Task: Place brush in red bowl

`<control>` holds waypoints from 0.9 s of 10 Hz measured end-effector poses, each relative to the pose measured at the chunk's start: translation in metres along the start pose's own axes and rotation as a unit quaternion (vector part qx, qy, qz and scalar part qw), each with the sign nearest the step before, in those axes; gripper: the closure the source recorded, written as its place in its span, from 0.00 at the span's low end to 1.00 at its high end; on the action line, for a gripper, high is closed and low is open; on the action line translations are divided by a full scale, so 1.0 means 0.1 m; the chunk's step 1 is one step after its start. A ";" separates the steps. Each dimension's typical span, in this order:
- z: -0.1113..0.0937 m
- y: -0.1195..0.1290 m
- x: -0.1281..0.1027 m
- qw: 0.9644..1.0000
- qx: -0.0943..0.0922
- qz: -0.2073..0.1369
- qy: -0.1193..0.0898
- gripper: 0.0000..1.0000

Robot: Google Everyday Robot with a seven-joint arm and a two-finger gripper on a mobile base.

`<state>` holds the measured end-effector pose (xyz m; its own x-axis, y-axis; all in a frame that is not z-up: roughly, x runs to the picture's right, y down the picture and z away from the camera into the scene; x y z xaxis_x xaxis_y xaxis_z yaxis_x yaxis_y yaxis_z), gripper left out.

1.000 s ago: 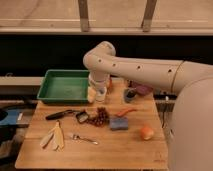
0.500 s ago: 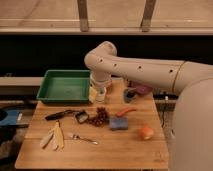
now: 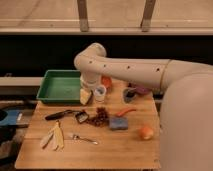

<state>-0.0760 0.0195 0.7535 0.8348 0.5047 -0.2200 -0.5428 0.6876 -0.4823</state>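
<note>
A smooth white arm curves down over a wooden plank table (image 3: 100, 150). Its two-finger gripper (image 3: 93, 96) hangs just beside the front right corner of the green rectangular plastic tub (image 3: 60, 85). Its pale blunt fingers (image 3: 86, 96) are spread apart with nothing between them.

The slim black long-handled brush (image 3: 65, 114) lies flat in front of the tub, with its blocky dark head pointing away from the tub's left side. The small round orange-red bowl (image 3: 106, 81) sits just right of the tub, mostly in view beside the gripper.

Farther from the tub lie a knobbly dark red cluster of grapes (image 3: 100, 117), a blue rectangular sponge (image 3: 118, 123), a thin silver metal fork (image 3: 82, 137) and a round orange fruit (image 3: 146, 132).

Compared with a second ago, the brush has not moved. The gripper has kept to the same spot by the tub, shifting only slightly towards it, and is just as wide open.
</note>
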 end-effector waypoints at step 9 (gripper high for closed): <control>0.58 0.93 -0.55 0.989 -0.044 -0.137 0.034 0.20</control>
<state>-0.1777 0.0857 0.7696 0.9553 0.2677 -0.1252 -0.2876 0.7443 -0.6028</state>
